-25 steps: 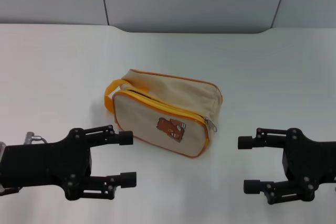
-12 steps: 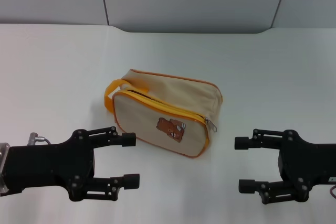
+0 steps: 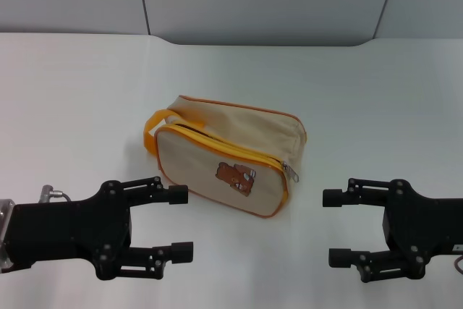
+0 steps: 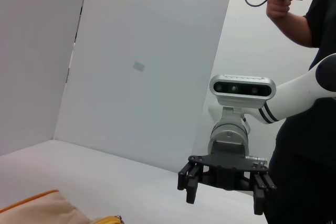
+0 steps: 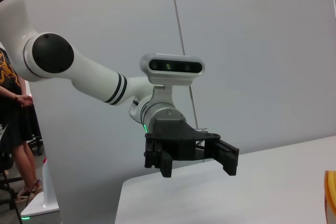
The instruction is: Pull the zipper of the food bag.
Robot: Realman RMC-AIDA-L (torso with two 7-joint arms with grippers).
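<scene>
Beige canvas marks the food bag (image 3: 228, 155), which sits on the white table (image 3: 376, 92) near the middle, its bear patch (image 3: 236, 176) facing the robot and its orange loop handle (image 3: 154, 129) at the end toward the robot's left. The zipper (image 3: 291, 172) pull hangs at the front panel's right corner; the zip looks closed, though it is small here. The left gripper (image 3: 177, 223) hovers in front of the bag's left end, fingers spread wide and holding nothing. The right gripper (image 3: 334, 227) hangs off to the bag's right, apart from it, likewise wide open.
</scene>
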